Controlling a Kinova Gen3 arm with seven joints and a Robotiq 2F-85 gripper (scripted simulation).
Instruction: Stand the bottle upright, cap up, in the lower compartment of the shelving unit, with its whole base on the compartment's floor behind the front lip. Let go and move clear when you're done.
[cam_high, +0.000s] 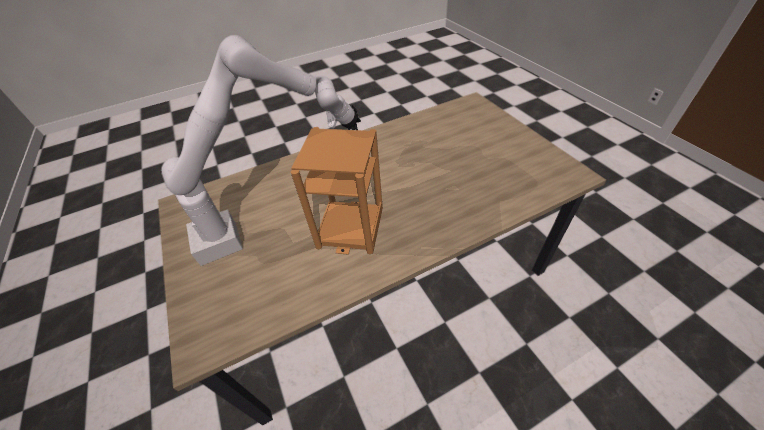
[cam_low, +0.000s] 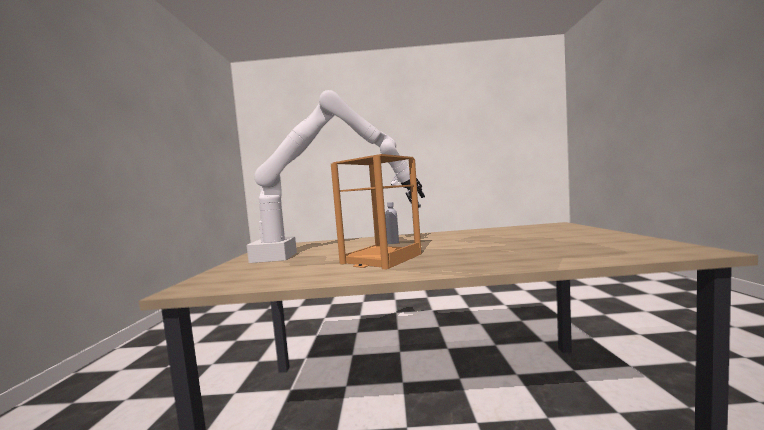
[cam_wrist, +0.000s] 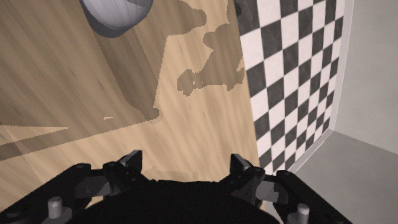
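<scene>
A grey bottle (cam_low: 391, 221) stands upright, cap up, on the table just behind the orange shelving unit (cam_high: 334, 149) (cam_low: 377, 213). In the wrist view only its rounded lower end shows, at the upper edge. In the top view the shelf hides most of it. The floor of the unit's lower compartment (cam_high: 342, 224) (cam_low: 374, 252) is bare. My gripper (cam_high: 350, 121) (cam_low: 415, 193) (cam_wrist: 186, 161) is open and empty. It hangs behind the unit near its top, above the bottle and a little to one side, pointing down at the table.
The unit stands mid-table on the wooden table (cam_high: 481, 160) (cam_low: 534, 251), with a small orange tab (cam_high: 342, 249) at its front foot. The arm's base (cam_high: 213, 243) (cam_low: 271, 249) is at the table's left. The table's far edge and the checkered floor lie close behind the gripper.
</scene>
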